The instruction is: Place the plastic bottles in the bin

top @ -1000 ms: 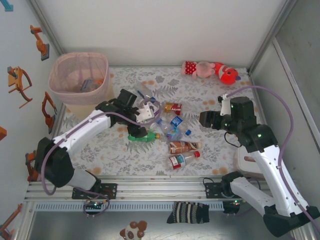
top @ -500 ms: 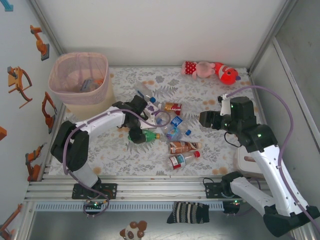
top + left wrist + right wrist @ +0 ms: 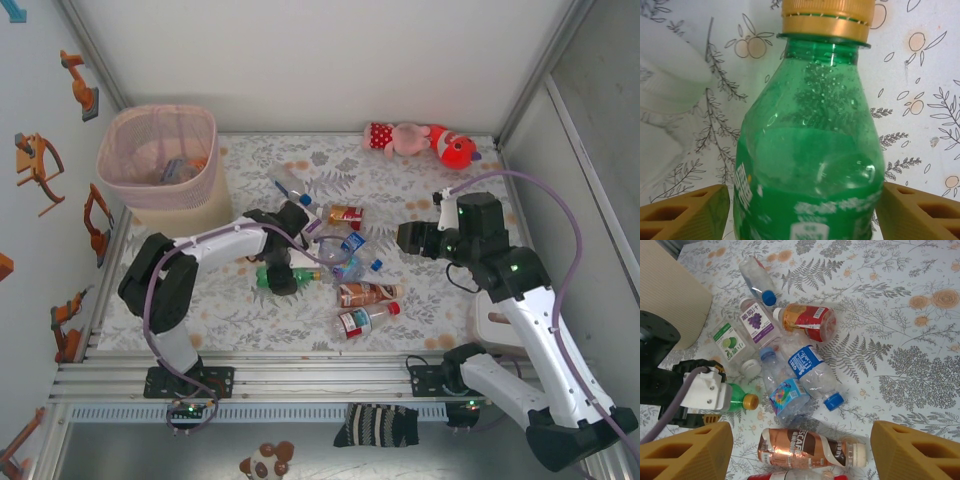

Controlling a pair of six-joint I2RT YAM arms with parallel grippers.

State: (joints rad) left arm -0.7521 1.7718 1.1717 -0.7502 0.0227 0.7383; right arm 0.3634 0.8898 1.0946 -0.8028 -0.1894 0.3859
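Nearest us, a red-capped bottle (image 3: 368, 319) and a brown bottle (image 3: 368, 293) lie on the table (image 3: 440, 185). Just beyond, our left gripper (image 3: 805, 200) straddles the lying green bottle (image 3: 810, 150), a finger at each side. We cannot tell whether they press it. Our right gripper (image 3: 799, 440) hangs wide open and empty above bare table to the right of the other bottles (image 3: 805, 365). The bin (image 3: 205, 180) stands far left, well apart.
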